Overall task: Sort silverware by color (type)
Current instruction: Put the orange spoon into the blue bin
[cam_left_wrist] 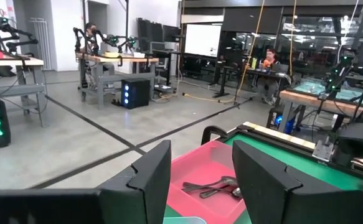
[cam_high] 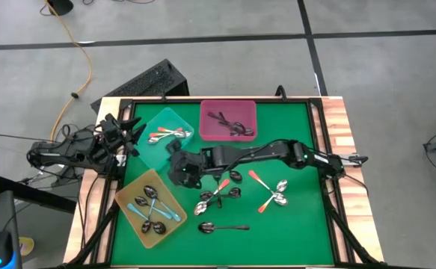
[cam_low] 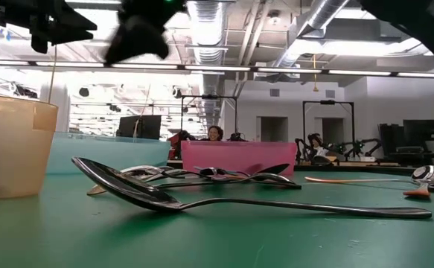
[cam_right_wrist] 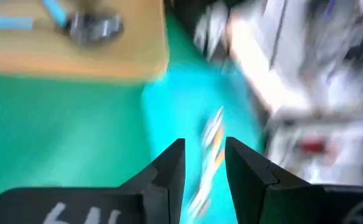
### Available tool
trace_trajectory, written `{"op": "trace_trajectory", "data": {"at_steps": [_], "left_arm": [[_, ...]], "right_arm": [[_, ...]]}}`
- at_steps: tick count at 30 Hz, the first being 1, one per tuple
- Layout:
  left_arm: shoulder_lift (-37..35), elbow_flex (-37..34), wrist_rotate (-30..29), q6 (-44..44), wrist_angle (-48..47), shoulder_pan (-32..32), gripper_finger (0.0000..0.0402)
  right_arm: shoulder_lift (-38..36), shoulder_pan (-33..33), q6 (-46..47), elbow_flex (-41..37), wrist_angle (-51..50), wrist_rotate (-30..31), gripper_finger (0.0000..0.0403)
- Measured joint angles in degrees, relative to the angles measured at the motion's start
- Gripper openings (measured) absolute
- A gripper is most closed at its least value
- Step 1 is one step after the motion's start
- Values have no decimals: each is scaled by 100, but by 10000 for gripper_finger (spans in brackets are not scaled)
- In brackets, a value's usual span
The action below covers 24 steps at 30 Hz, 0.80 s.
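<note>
High view: right gripper (cam_high: 179, 170) over the green mat (cam_high: 296, 224) between teal tray (cam_high: 152, 155) and yellow tray (cam_high: 128, 196); left gripper (cam_high: 131, 128) parked over the table's left edge. Loose spoons (cam_high: 221, 193) lie mid-mat; dark ones in the pink tray (cam_high: 209, 133).
Low view: black spoon (cam_low: 202, 199) lies nearest.
Left wrist view: fingers (cam_left_wrist: 150, 177) drawn together, nothing held.
Right wrist view: fingers (cam_right_wrist: 172, 165) slightly apart, nothing visibly between them; orange-handled spoons (cam_right_wrist: 209, 152) in teal tray beyond.

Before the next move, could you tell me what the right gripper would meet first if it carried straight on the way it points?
Probably the teal tray: the right gripper points at it and the spoons inside, though depth is unclear.
</note>
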Motion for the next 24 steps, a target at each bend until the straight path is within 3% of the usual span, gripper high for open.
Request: {"op": "trace_trajectory", "data": {"at_steps": [6, 11, 17, 21, 24], "left_arm": [[0, 0, -3, 0, 0, 0, 158], [0, 0, -3, 3, 0, 0, 158], [0, 0, -2, 2, 0, 0, 158], [0, 0, 0, 24, -56, 0, 158], [0, 0, -1, 53, -158, 0, 158]], "right_arm": [[-51, -38, 3074, -4, -2412, 189, 123], [72, -151, 4936, -6, -4237, -16, 123], [51, -116, 5873, -501, -4937, -78, 123], [-233, 29, 5941, -1156, -4950, -624, 123], [-638, 234, 6331, -2008, -4936, -681, 123]]}}
